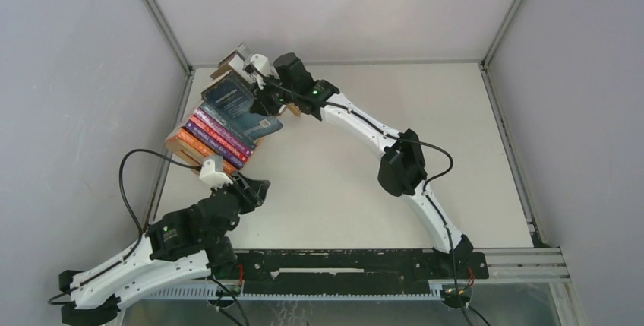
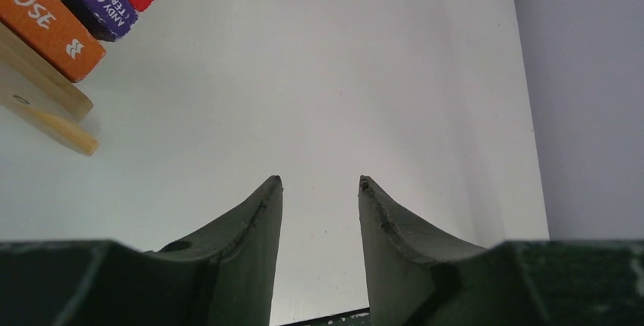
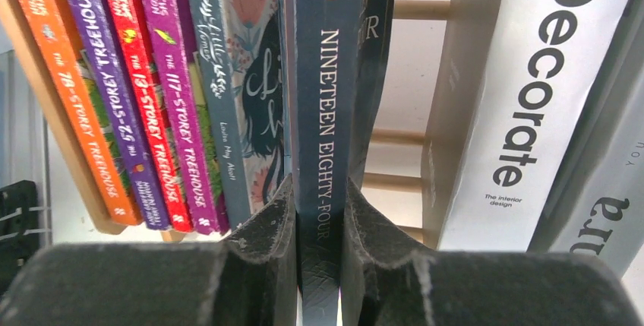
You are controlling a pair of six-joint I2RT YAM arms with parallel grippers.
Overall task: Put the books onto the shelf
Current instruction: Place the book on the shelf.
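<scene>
At the far left corner of the tabletop (image 1: 342, 181), the shelf (image 1: 180, 144) stands with the books (image 1: 220, 132) in it as a leaning row. The step in hand, as I judge it, is the placing of one more. The right pincer (image 3: 319, 189) is clamped on the spine of a dark blue book (image 3: 328, 75) (the spine reads Nineteen Eighty-Four), which stands upright between a flowered grey paperback (image 3: 228, 98) and another dark book (image 3: 376, 75). Further right, past a gap where the wooden rails show, leans a thick white book (image 3: 531, 90). Whether the blue one sits fully in, I cannot tell.

The next move probably calls for a short push inward. After that, the jaws should open and draw straight back without dragging the neighbours. On the other side stand orange, purple and red paperbacks, all tilted toward the side slat.

The left pincer (image 2: 319, 181) hangs over bare tabletop just beside the near end of the shelf, its jaws apart with nothing between them. In the overhead view no book lies loose, so the task seems near its end.
</scene>
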